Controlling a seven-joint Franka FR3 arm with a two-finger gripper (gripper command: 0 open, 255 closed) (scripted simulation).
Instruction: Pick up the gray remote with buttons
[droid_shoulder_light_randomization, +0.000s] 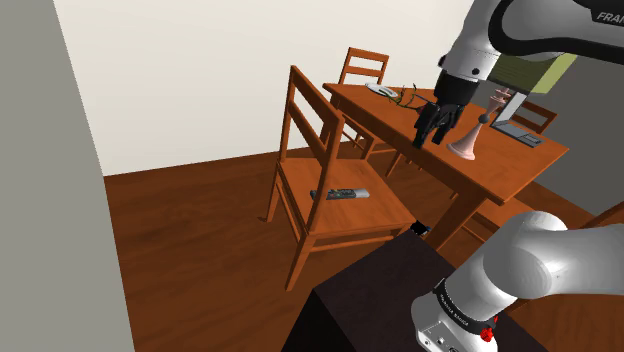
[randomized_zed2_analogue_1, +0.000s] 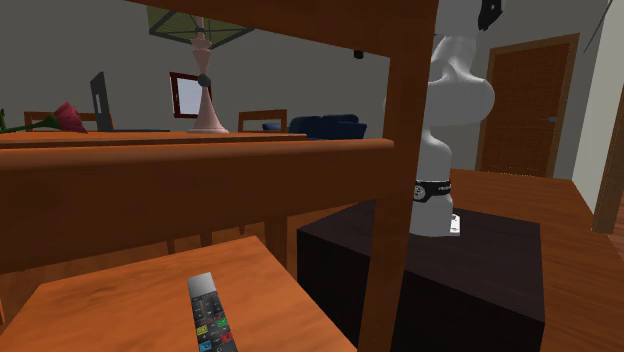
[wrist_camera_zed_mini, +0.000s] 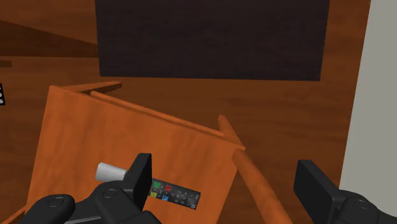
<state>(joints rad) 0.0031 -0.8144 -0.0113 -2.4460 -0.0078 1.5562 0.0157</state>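
Note:
The gray remote (droid_shoulder_light_randomization: 340, 193) lies flat on the seat of a wooden chair (droid_shoulder_light_randomization: 372, 215), with a silver end and coloured buttons along its dark face. The second exterior view has the remote (randomized_zed2_analogue_1: 210, 312) close up on that seat. My black gripper (droid_shoulder_light_randomization: 432, 128) hangs high above the chair, in front of the table edge and well apart from the remote. In the wrist view the gripper (wrist_camera_zed_mini: 228, 184) is open, its fingers (wrist_camera_zed_mini: 141, 175) wide apart with nothing between them, and the remote (wrist_camera_zed_mini: 167, 189) lies far below, next to one finger.
The chair's tall slatted back (droid_shoulder_light_randomization: 305, 115) rises on the shoulder view's left of the seat. Behind stands a wooden table (droid_shoulder_light_randomization: 500, 165) bearing a pink lamp base (droid_shoulder_light_randomization: 465, 140) and a laptop (droid_shoulder_light_randomization: 520, 128). The dark stand (droid_shoulder_light_randomization: 385, 295) sits close to the chair.

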